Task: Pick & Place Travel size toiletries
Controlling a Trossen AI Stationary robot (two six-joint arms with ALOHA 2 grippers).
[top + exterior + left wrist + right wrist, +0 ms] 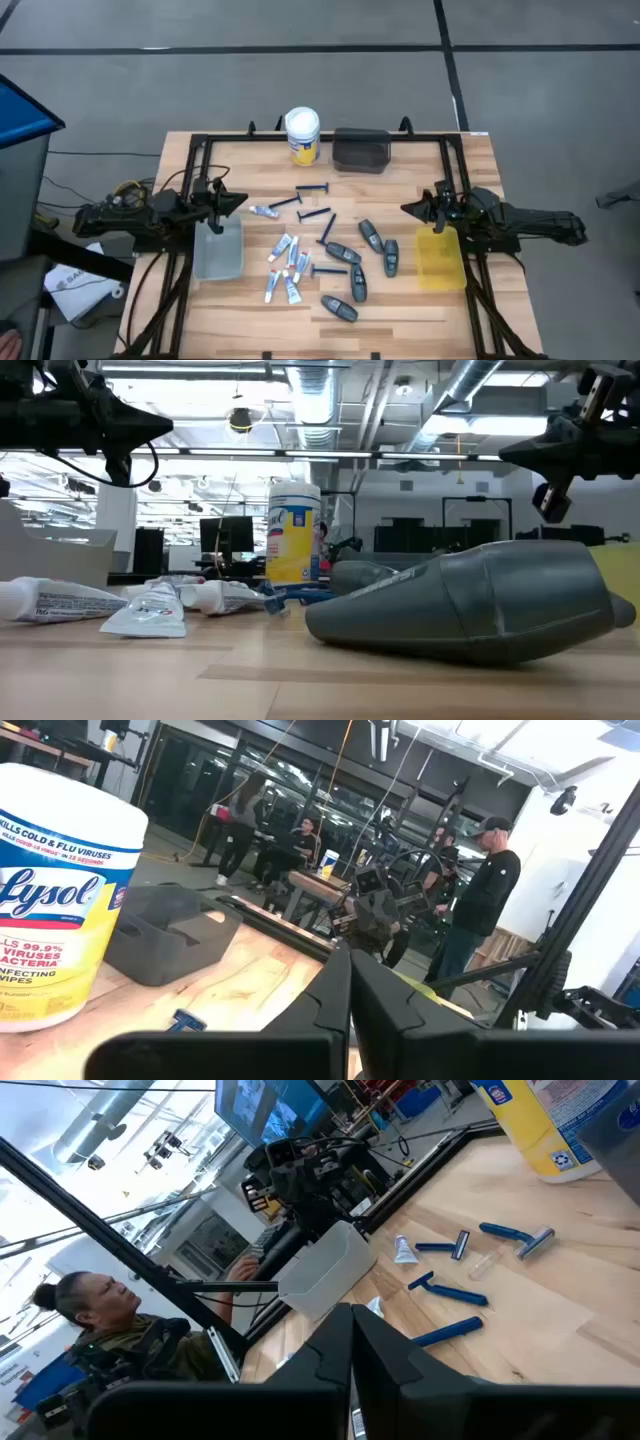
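Note:
The travel size toiletries lie loose on the wooden table's middle: white-and-blue tubes [286, 266], thin blue razors [312, 190] [449, 1293] and dark grey pods [358, 283]. One pod [470, 605] lies close to the low camera, with tubes [150, 610] to its left. My left gripper [242, 203] hangs shut above the table's left part, pointing right, over the far end of a clear tray [218, 248]. My right gripper [405, 208] hangs shut on the right, pointing left, beside a yellow tray [438, 258]. Both sets of fingers [350, 982] [350, 1342] hold nothing.
A white-lidded yellow wipes jar [302, 135] and a dark tray [360, 150] stand at the far edge. A black frame [200, 145] runs round the table. People stand and sit in the room beyond [490, 890], and one sits by the left side [100, 1320].

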